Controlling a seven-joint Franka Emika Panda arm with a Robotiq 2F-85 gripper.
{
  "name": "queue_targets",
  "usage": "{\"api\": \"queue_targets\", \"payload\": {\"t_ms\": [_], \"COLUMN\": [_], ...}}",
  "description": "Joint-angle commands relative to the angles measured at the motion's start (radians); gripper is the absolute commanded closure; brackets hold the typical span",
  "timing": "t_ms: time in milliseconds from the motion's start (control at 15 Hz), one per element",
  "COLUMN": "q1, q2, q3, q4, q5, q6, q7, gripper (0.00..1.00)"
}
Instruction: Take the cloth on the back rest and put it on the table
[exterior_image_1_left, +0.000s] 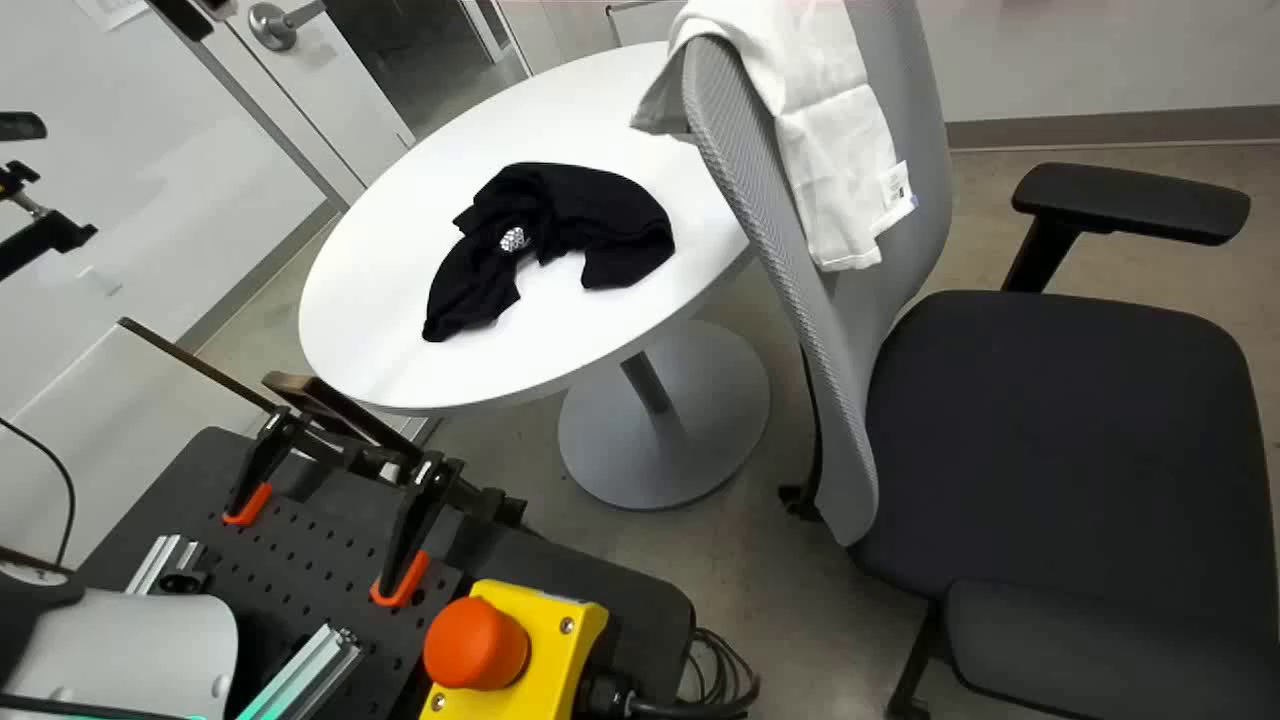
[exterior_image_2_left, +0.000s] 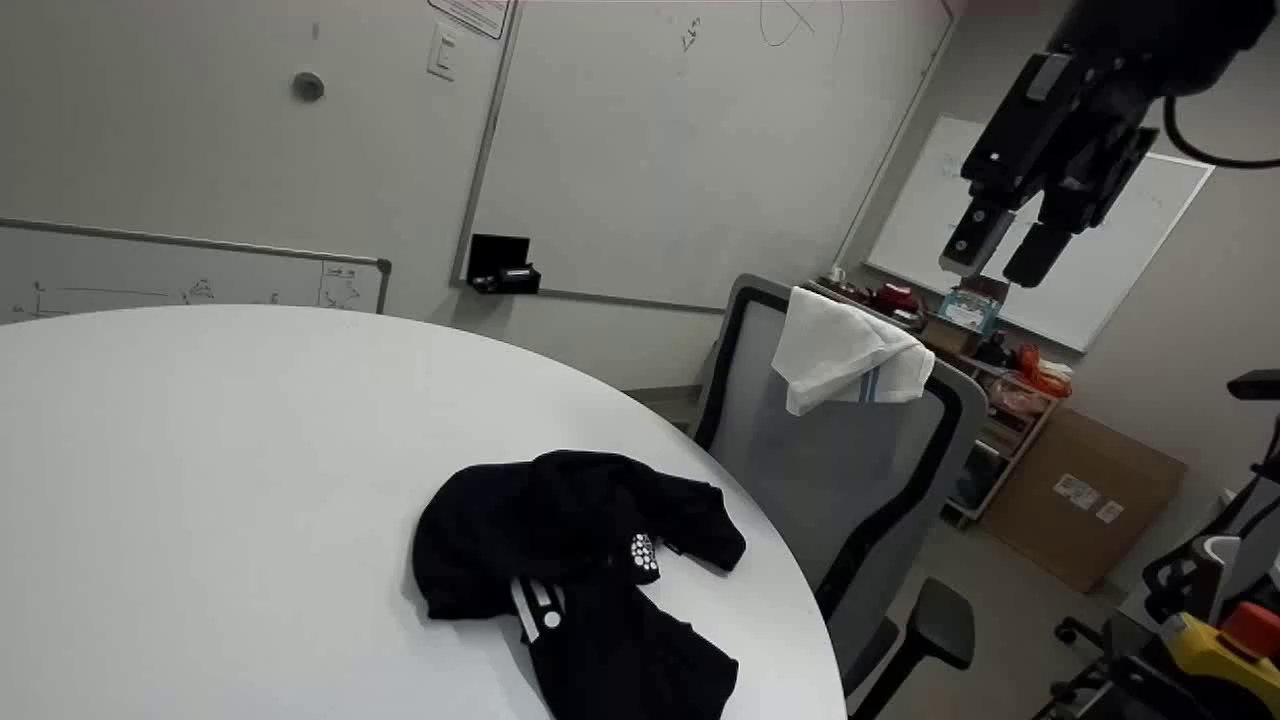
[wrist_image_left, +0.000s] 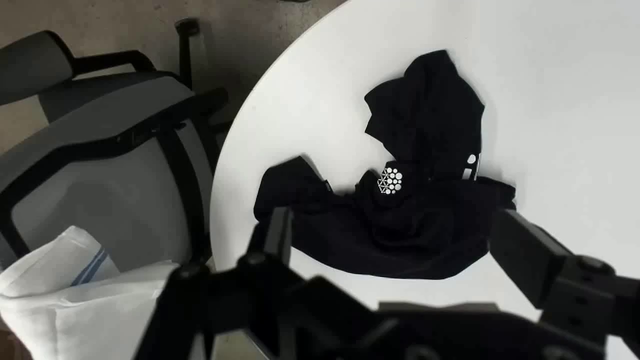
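Note:
A white cloth (exterior_image_1_left: 830, 140) with a blue stripe hangs over the top of the grey chair's back rest (exterior_image_1_left: 745, 170). The cloth also shows in an exterior view (exterior_image_2_left: 840, 345) and at the lower left of the wrist view (wrist_image_left: 95, 320). The round white table (exterior_image_1_left: 380, 260) stands beside the back rest and shows in the wrist view too (wrist_image_left: 565, 125). My gripper (exterior_image_2_left: 1003, 258) is open and empty, raised above the height of the back rest. In the wrist view my gripper (wrist_image_left: 400, 245) points down over the table, with the cloth off to the left.
A crumpled black garment (exterior_image_1_left: 570, 210) with a white print lies on the table, under the fingers in the wrist view (wrist_image_left: 430, 115). The chair has a black armrest (exterior_image_1_left: 1130, 205). A dark bench (exterior_image_1_left: 300, 540) carries clamps and a yellow box with a red button (exterior_image_1_left: 530, 640).

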Motion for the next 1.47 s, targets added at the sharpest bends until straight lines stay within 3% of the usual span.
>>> {"api": "queue_targets", "payload": {"t_ms": [0, 400, 867, 1400], "q1": [0.025, -0.038, -0.115, -0.173], "q2": [0.002, 0.025, 0.125, 0.319], "q3": [-0.025, -0.106, -0.240, -0.374], "q4": [0.001, 0.038, 0.153, 0.245], "q5": [-0.009, -0.148, -0.330, -0.475], "q6": [-0.003, 0.019, -0.001, 0.031], "q7": [0.007, -0.049, -0.244, -0.221], "gripper": [0.00, 0.00, 0.00, 0.00]}}
